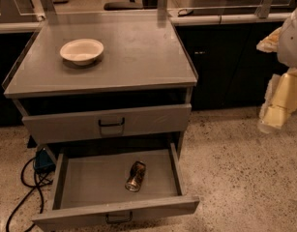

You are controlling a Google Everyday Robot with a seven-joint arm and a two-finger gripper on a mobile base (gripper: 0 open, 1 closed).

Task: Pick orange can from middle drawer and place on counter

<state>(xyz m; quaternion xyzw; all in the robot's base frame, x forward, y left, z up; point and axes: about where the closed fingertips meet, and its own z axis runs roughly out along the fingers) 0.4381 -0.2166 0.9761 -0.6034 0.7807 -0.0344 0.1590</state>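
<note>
Camera view gives you the gripper (278, 105) at the right edge of the frame, a pale yellow and white shape hanging above the floor (235, 168), a little above the height of the counter top. It is fully open, and it holds nothing you can see. It is well apart from the cabinet, with bare speckled floor between.

Toward the lower middle of the frame, the drawer (90, 182) stands pulled out. The can (135, 176) lies on its side on the drawer's bottom, right of centre, with its silver end turned toward the drawer's front and clear of the walls. A small black handle (119, 219) sits on the front wall.

Above it the upper drawer is shut. The counter (138, 52) fills the upper middle of the frame, and a white bowl (81, 50) stands upright on its left part. At lower left, black cables (27, 187) trail over the floor beside the cabinet. Behind, a pale-edged worktop (235, 19) runs over dark cupboards (225, 62).
</note>
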